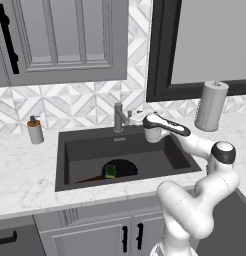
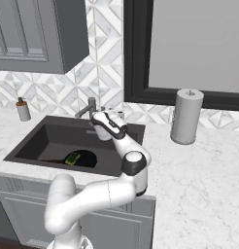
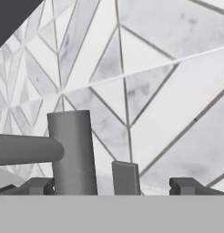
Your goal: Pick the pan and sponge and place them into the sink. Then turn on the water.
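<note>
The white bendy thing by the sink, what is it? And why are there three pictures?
It is a robot arm. Its end effector is open and holds nothing. Two pictures come from cameras behind the arm, one on its left and one on its right, so you see the same kitchen twice. The third comes from a camera on the hand itself, looking close up at the grey faucet and the tiled wall. In the dark sink lie a black pan and a yellow and green sponge on it. On the white counter stand a soap bottle and a paper towel roll. No water is running.
</note>
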Tool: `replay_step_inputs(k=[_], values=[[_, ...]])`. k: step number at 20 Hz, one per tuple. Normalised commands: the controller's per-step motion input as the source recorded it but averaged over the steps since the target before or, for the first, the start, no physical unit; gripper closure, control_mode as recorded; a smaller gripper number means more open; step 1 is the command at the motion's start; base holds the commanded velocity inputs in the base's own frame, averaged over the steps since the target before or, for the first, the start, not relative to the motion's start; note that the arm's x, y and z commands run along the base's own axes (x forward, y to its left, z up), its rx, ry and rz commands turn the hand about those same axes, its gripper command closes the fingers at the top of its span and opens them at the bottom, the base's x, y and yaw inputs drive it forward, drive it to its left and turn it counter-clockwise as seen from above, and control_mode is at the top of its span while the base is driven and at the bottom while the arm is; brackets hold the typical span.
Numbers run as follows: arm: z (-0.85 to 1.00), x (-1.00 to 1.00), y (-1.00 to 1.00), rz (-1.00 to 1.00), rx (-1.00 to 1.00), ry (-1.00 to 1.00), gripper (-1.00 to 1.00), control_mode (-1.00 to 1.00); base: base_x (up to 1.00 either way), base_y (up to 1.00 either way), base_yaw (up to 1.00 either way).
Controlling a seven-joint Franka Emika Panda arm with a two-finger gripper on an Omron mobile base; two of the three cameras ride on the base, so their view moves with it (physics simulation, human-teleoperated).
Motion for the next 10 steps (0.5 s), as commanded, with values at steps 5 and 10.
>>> replay_step_inputs(k=[5, 10], values=[[0.0, 0.25, 0.0, 0.0, 0.0, 0.02, -1.0, -1.0, 0.0, 0.0, 0.0], [-0.04, 0.22, 0.01, 0.0, 0.0, 0.02, -1.0, -1.0, 0.0, 0.0, 0.0]])
